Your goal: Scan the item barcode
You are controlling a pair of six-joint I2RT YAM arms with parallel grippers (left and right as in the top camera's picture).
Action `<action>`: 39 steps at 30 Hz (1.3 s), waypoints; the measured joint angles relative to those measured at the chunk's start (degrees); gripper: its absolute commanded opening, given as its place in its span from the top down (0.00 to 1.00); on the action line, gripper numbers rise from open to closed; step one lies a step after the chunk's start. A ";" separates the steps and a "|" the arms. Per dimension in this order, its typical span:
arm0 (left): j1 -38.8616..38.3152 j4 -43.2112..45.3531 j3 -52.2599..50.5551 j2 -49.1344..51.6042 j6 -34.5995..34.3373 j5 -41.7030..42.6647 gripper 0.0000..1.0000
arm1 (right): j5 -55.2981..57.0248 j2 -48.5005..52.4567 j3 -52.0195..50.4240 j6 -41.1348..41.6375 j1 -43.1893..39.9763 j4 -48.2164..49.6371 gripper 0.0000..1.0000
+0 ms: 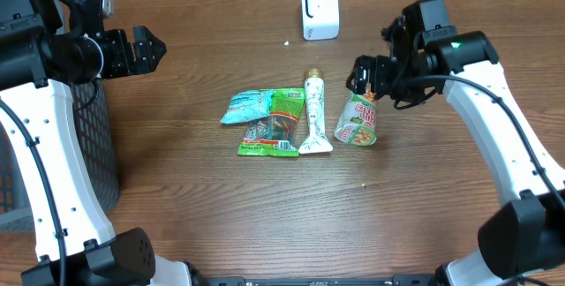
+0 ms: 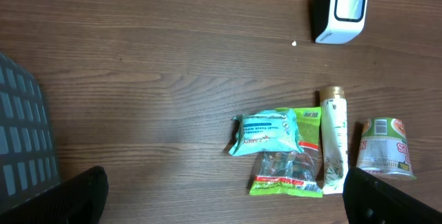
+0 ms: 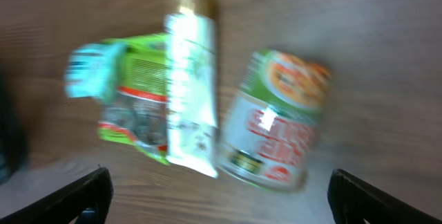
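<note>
Several items lie together mid-table: a teal packet (image 1: 249,105), a green snack bag (image 1: 269,131), a white tube (image 1: 313,114) and a noodle cup (image 1: 357,120) on its side. The white barcode scanner (image 1: 320,9) stands at the back. My right gripper (image 1: 364,83) hovers open just above the cup's top end; in the blurred right wrist view the cup (image 3: 276,124) and the tube (image 3: 190,86) lie ahead of the wide jaws. My left gripper (image 1: 157,48) is open and empty, high at the far left. In the left wrist view the scanner (image 2: 340,8) and the teal packet (image 2: 266,131) show.
A dark mesh basket (image 1: 88,145) stands at the left edge under the left arm, and its corner (image 2: 21,141) shows in the left wrist view. Bare wooden tabletop (image 1: 177,189) surrounds the items.
</note>
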 measured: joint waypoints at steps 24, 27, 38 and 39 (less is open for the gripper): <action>0.00 -0.02 0.00 0.00 0.00 -0.15 0.00 | 4.66 3.34 -17.73 9.70 0.98 18.16 0.04; 0.00 0.00 0.00 0.00 0.00 -0.17 0.00 | 5.92 3.58 -18.32 11.74 2.32 19.37 0.04; 0.00 -0.02 0.00 0.00 0.00 -0.15 0.00 | 9.68 7.13 -18.62 18.43 4.31 22.14 0.24; 0.00 0.00 0.00 0.00 0.00 -0.15 0.00 | 9.70 7.13 -18.62 18.49 4.31 22.14 0.25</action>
